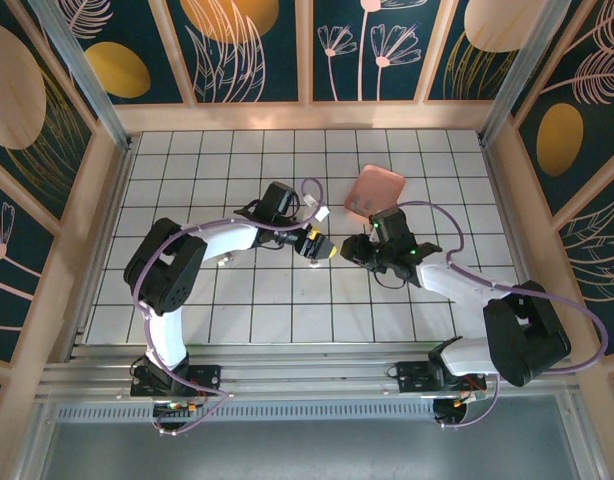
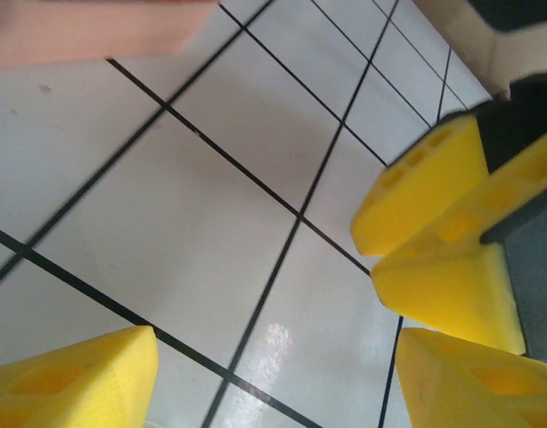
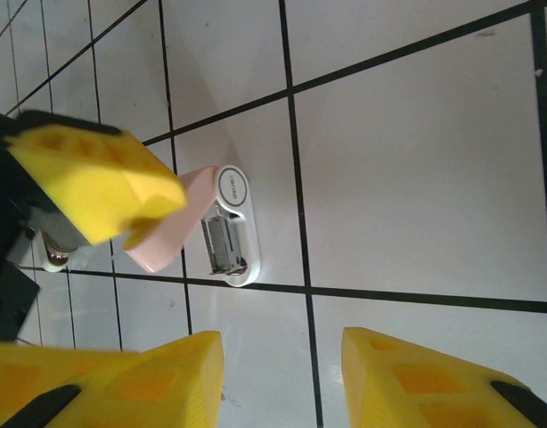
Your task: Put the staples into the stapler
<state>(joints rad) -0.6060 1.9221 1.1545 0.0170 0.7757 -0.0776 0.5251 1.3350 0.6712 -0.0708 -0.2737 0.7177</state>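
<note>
The stapler (image 3: 231, 225) lies on the white tiles just ahead of my right gripper (image 3: 282, 339). Its pale pink lid (image 3: 171, 239) is swung up, baring the silver channel in the white base. No staples can be told apart from that channel. The right gripper is open over bare tile. One yellow finger (image 3: 95, 183) of my left gripper overlaps the pink lid; contact is unclear. My left gripper (image 2: 275, 343) is open, with floor alone between its fingers, and the right gripper's yellow fingers (image 2: 434, 232) are close on its right. From above, the left gripper (image 1: 322, 247) and right gripper (image 1: 355, 248) nearly meet mid-table.
A salmon-pink square tray (image 1: 375, 190) lies on the tiles just behind the two grippers. A blurred pink shape (image 2: 86, 31) crosses the top left of the left wrist view. Wooden walls (image 1: 307, 115) and metal posts ring the tiled floor.
</note>
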